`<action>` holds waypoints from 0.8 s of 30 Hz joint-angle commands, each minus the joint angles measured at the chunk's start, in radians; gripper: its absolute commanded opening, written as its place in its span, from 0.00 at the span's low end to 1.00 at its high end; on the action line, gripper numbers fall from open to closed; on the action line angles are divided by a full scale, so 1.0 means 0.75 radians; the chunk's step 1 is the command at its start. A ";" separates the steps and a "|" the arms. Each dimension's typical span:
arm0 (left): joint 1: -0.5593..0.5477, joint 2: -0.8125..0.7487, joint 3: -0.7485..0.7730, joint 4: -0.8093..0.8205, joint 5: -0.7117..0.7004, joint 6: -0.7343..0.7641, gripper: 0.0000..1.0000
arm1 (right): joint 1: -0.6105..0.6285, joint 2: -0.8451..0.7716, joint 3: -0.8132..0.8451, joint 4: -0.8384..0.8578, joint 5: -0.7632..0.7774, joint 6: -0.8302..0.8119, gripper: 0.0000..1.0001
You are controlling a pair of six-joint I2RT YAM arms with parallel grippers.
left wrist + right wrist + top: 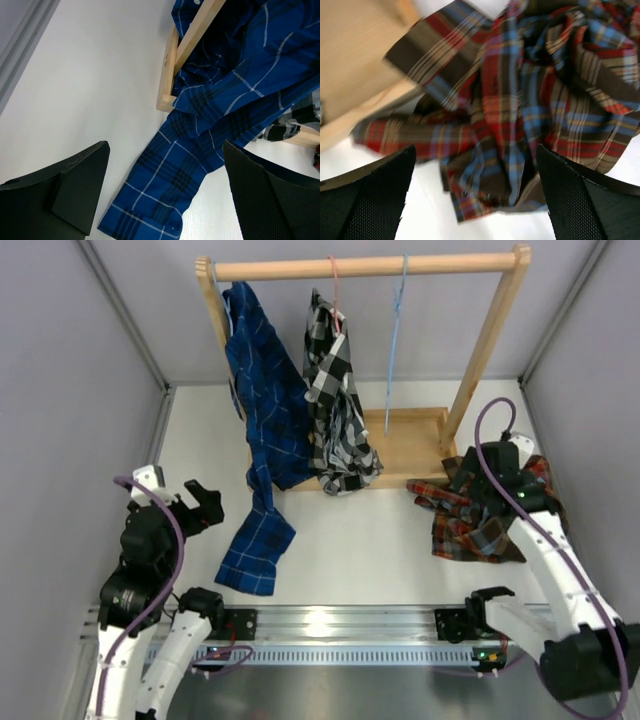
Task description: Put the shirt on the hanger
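We hover our released right gripper (472, 160) over the crumpled red plaid shirt (470, 530), lower right, ungrasped; left gripper (165, 150) also released; light blue hanger (396, 340) hangs bare, top centre.

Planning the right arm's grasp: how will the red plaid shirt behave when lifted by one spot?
Probably floppy: the shirt lies crumpled in deep folds, so it should sag and trail. Likely light, being thin woven cloth. One flap reaches the wooden base, so it might snag there.
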 commanded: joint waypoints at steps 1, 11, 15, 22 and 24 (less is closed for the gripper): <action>-0.007 -0.051 -0.014 0.092 -0.018 -0.016 0.98 | -0.108 0.160 0.032 0.211 0.174 0.115 1.00; -0.007 -0.056 -0.018 0.098 -0.008 -0.012 0.98 | -0.176 0.609 -0.070 0.379 0.174 0.223 0.99; -0.013 -0.062 -0.020 0.098 -0.010 -0.016 0.98 | -0.113 0.515 -0.185 0.463 0.121 0.192 0.49; -0.017 -0.068 -0.020 0.100 -0.012 -0.016 0.98 | 0.065 -0.035 -0.187 0.369 0.031 0.110 0.00; -0.017 -0.070 -0.022 0.100 -0.020 -0.016 0.98 | 0.153 -0.142 -0.179 0.306 -0.028 0.137 0.00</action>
